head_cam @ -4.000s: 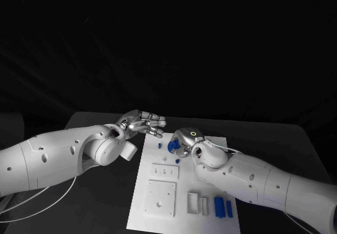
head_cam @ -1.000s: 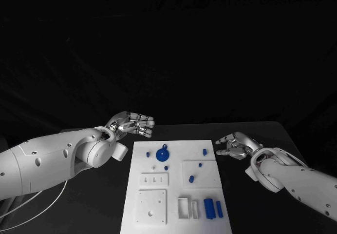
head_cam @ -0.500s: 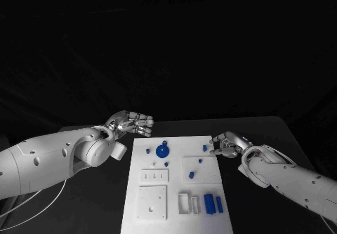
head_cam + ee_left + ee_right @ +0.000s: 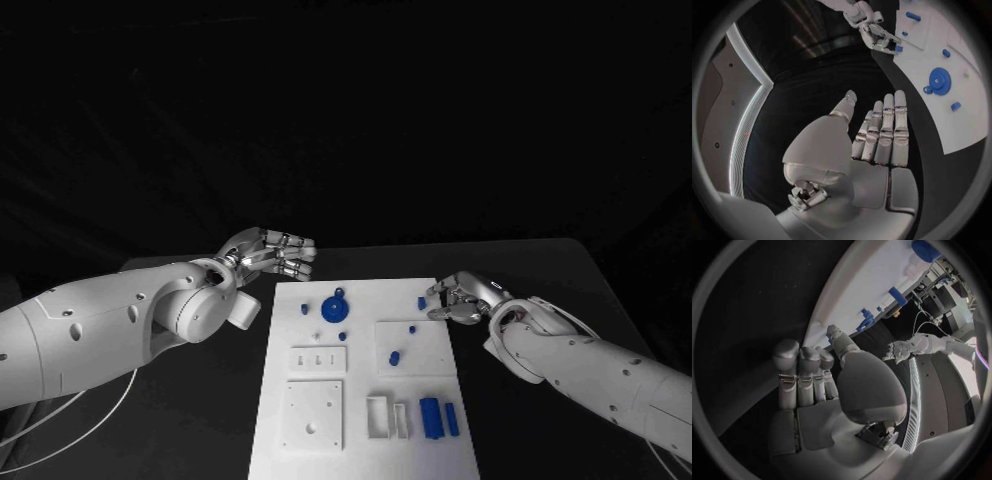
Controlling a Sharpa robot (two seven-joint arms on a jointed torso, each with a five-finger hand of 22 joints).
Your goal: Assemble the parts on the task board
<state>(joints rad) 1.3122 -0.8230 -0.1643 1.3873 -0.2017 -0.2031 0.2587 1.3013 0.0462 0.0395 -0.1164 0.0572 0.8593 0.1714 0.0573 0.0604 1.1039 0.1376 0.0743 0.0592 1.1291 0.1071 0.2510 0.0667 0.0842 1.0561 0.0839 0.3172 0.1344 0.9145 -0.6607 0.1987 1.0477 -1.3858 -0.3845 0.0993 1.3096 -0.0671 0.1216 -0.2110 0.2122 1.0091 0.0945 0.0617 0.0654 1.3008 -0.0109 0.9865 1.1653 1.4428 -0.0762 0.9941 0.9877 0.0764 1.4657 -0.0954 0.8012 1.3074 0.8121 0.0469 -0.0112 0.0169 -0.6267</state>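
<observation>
Head view: right robot hand (image 4: 459, 299), fingers curled, touches blue part (image 4: 423, 302) at task board (image 4: 368, 400) edge.

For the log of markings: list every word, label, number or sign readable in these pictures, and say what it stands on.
None can be read.
Task board: plain white, no print visible.
Blue parts, such as the gear: no markings visible.
Left hand and right hand: no lettering visible.
</observation>
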